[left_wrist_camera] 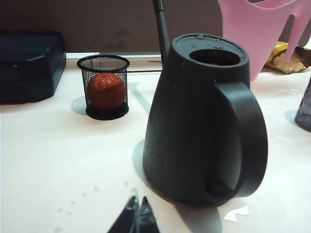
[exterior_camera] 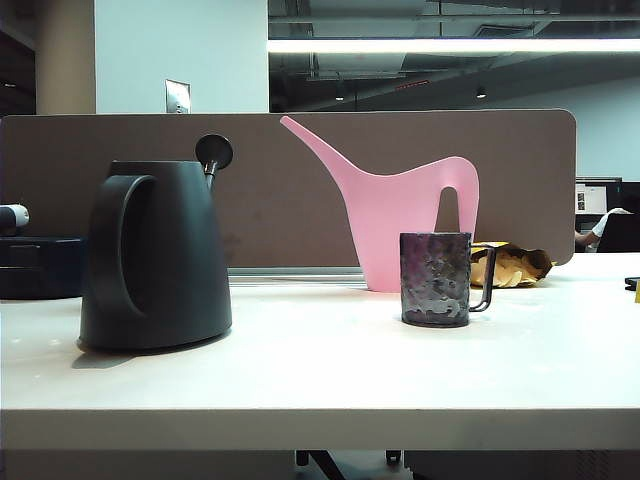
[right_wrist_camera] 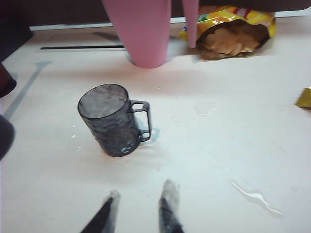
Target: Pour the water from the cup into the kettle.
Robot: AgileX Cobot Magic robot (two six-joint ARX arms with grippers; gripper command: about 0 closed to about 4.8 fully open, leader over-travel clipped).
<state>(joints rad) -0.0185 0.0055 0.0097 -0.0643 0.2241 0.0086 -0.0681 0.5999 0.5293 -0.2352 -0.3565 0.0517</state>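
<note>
The dimpled dark metallic cup [exterior_camera: 436, 278] stands upright on the white table, right of centre, its thin handle pointing right. The big matte black kettle [exterior_camera: 155, 255] stands at the left with its looped handle and knobbed rod. In the right wrist view the cup [right_wrist_camera: 112, 120] is ahead of my right gripper [right_wrist_camera: 141, 196], whose jaws are open with nothing between them, a short way off the cup. In the left wrist view my left gripper [left_wrist_camera: 137, 203] is shut and empty, close to the foot of the kettle [left_wrist_camera: 204, 121]. Neither gripper shows in the exterior view.
A pink long-spouted watering can [exterior_camera: 400, 215] stands behind the cup. An open yellow snack bag [right_wrist_camera: 233, 31] lies beyond it. A black mesh pot holding an orange ball [left_wrist_camera: 103, 87] and a dark case [left_wrist_camera: 29, 65] sit left of the kettle. Water drops [right_wrist_camera: 255, 196] lie on the table.
</note>
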